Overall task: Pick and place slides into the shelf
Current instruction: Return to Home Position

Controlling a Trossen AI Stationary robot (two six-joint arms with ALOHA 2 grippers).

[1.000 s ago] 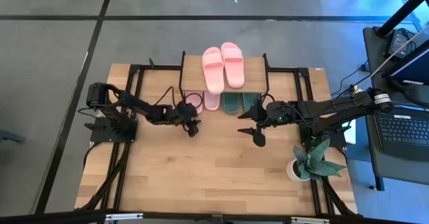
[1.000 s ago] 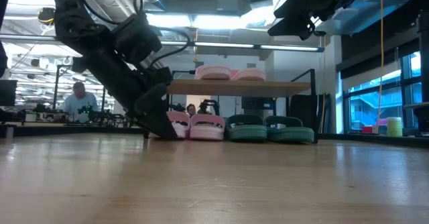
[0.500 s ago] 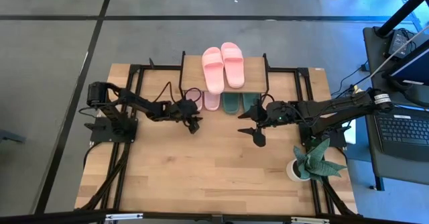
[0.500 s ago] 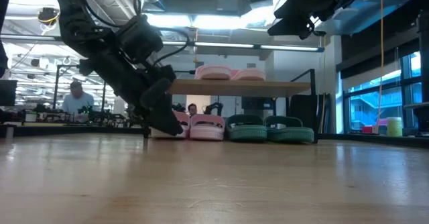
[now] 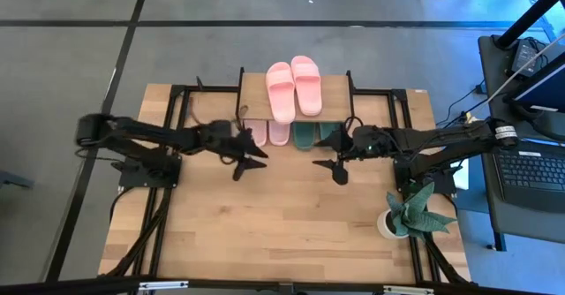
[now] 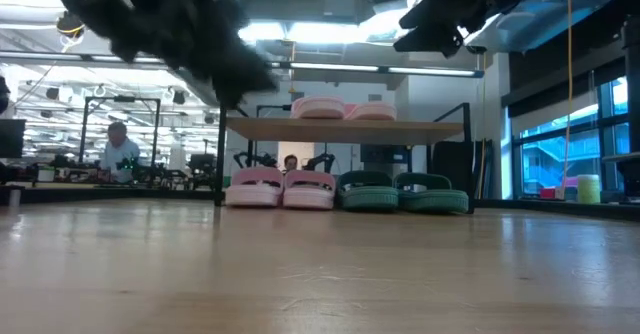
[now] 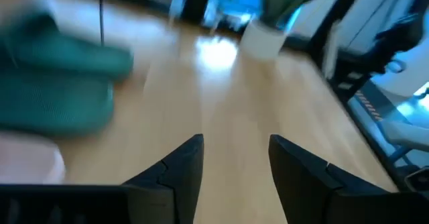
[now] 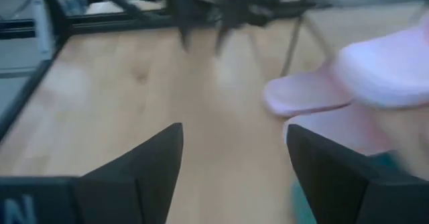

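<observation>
**Left pincer (image 5: 246,162) and right pincer (image 5: 329,170) part open and empty, shelf (image 5: 339,97) loaded**

From overhead, I see the left pincer hanging over the table (image 5: 265,233) just in front of the shelf, fingers part open with nothing between them. The right pincer sits opposite, near the shelf's other front corner, open a bit wider and just as empty. Both wrist views show bare wood between the fingers.

One pink pair (image 5: 294,87) lies side by side on the top board. I read the lower level poorly from above. The board covers most of it, and only the ends of the second pink pair (image 5: 267,133) and the green pair (image 5: 315,134) poke out.

The low view settles it: four slides in a row under the board, pink toward the left arm's side and green toward the right's. In that view both arms are cut off by the top edge, and I can't make out either set of fingers.

The left wrist view catches a green slide only as a vague shape, and the right wrist view catches a pink one the same way. A potted plant (image 5: 410,214) stands by the right arm's base.
</observation>
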